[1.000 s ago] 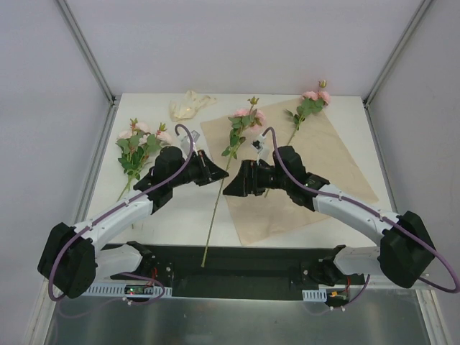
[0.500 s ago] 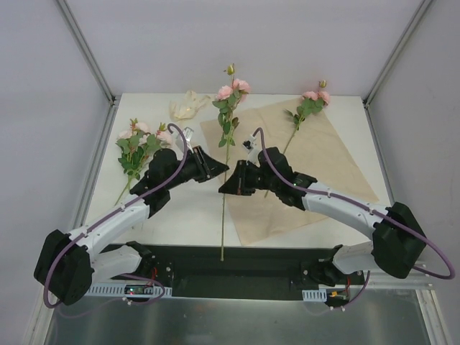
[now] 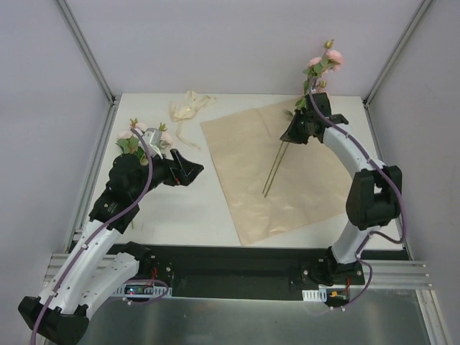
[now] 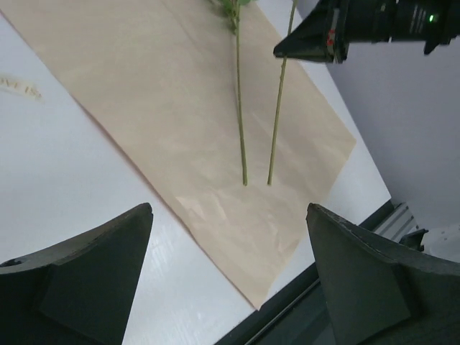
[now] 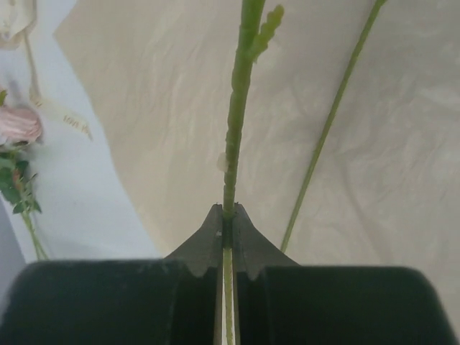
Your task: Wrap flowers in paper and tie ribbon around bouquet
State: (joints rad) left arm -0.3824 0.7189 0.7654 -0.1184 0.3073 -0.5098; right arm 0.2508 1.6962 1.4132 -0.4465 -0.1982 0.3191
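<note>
My right gripper (image 3: 290,134) (image 5: 227,215) is shut on the green stem (image 5: 238,108) of one of the flowers (image 3: 323,60). It holds that flower tilted over the far right of the paper (image 3: 244,154) (image 4: 165,100), pink bloom raised and stem end low over the sheet. A second stem (image 5: 327,129) (image 4: 277,108) lies alongside on the paper. More pink flowers (image 3: 138,135) lie at the table's left. The cream ribbon (image 3: 188,107) is bunched at the back. My left gripper (image 3: 190,173) (image 4: 228,215) hangs open and empty left of the paper. No wrapped bouquet shows.
The paper's near corner (image 4: 260,305) reaches close to the table's front edge, next to the black base rail (image 3: 237,262). Grey walls and metal frame posts (image 3: 394,54) close in the back and sides of the white table (image 3: 194,212).
The left gripper opened, let go of the flower and pulled back left. The right gripper shut on the stem and carried the flower from the table's middle to the far right over the paper.
</note>
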